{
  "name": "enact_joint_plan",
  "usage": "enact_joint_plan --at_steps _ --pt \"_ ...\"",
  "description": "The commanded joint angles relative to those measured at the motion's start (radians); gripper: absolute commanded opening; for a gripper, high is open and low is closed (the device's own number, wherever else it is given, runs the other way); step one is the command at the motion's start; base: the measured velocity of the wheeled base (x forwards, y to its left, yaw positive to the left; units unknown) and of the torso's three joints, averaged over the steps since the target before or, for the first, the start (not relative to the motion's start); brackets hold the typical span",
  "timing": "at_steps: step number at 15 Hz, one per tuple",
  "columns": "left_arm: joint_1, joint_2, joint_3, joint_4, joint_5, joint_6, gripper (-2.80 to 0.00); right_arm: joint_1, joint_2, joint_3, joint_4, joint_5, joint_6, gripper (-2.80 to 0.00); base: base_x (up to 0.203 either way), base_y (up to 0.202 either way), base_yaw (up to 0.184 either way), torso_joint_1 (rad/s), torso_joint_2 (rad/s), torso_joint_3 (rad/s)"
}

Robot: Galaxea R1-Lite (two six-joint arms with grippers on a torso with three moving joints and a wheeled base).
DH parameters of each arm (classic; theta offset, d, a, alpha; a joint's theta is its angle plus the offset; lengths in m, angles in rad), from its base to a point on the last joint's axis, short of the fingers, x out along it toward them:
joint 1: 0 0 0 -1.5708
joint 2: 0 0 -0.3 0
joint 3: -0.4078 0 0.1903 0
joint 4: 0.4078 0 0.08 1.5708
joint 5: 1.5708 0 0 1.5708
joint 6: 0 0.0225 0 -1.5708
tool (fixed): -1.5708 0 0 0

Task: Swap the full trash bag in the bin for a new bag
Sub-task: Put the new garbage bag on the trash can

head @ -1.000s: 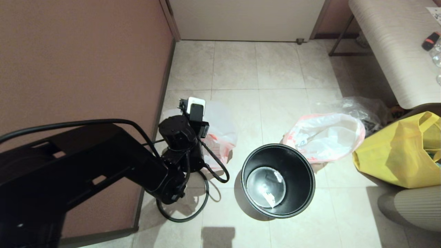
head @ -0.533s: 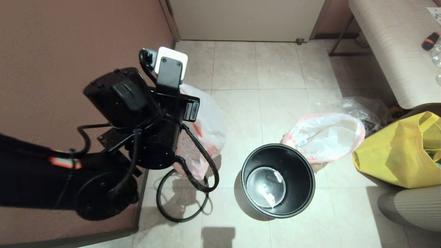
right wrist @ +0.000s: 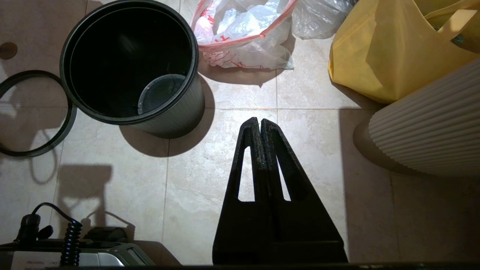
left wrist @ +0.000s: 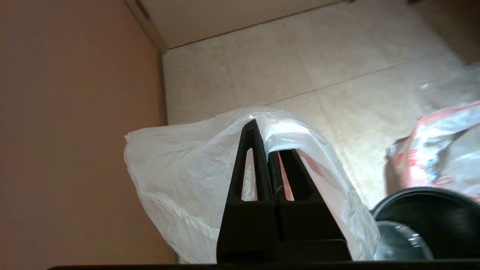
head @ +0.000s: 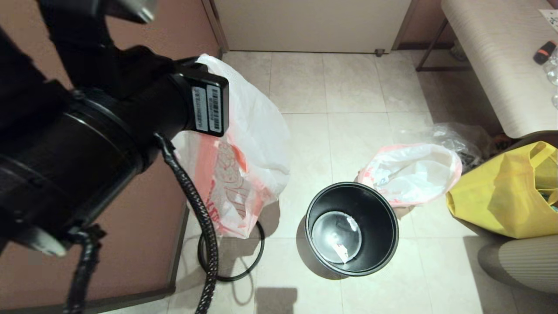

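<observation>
My left gripper (left wrist: 267,141) is shut on a fold of the new bag (head: 248,144), a thin white bag with red print. It holds the bag high beside the wall, to the left of the bin, and the film (left wrist: 180,168) drapes over the fingers. The black bin (head: 375,208) stands open on the tiles with no liner in it. The full trash bag (head: 412,174), pink-rimmed, lies on the floor just beyond the bin to its right. My right gripper (right wrist: 260,122) is shut on nothing above the bare tiles on the near side of the bin (right wrist: 176,108).
A dark ring (head: 258,257) lies on the floor left of the bin. A yellow bag (head: 505,192), a clear bag (head: 457,135) and a ribbed beige object (head: 518,261) crowd the right side. A bench (head: 492,65) stands at the back right, and the brown wall (head: 130,39) is on the left.
My left arm has risen, lifting the new bag off the tiles so that it now hangs. The bin and the full bag have not moved.
</observation>
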Motion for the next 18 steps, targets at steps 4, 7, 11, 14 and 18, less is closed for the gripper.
enact_joint_plan --at_steps 4,7,11,14,18 --pt "-0.122 -0.036 -0.137 0.076 0.008 -0.068 -2.8 0.001 0.001 0.0 0.0 0.0 0.0 -2.8 0.0 0.0 0.0 0.0 0.0 0.0" --pt "-0.211 -0.07 -0.154 0.232 0.041 -0.203 -2.8 0.0 0.001 0.0 0.0 0.0 0.0 -2.8 0.0 0.0 0.0 0.0 0.0 0.0" --pt "-0.271 -0.117 -0.322 0.695 0.043 -0.517 -2.8 0.001 0.001 0.0 0.0 0.0 0.0 -2.8 0.0 0.0 0.0 0.0 0.0 0.0" --pt "-0.316 -0.133 -0.482 1.067 -0.019 -0.783 -2.8 0.0 0.001 0.0 0.0 0.0 0.0 -2.8 0.0 0.0 0.0 0.0 0.0 0.0" --pt "-0.357 -0.096 -0.701 1.451 -0.193 -0.978 -2.8 0.0 0.001 0.0 0.0 0.0 0.0 -2.8 0.0 0.0 0.0 0.0 0.0 0.0"
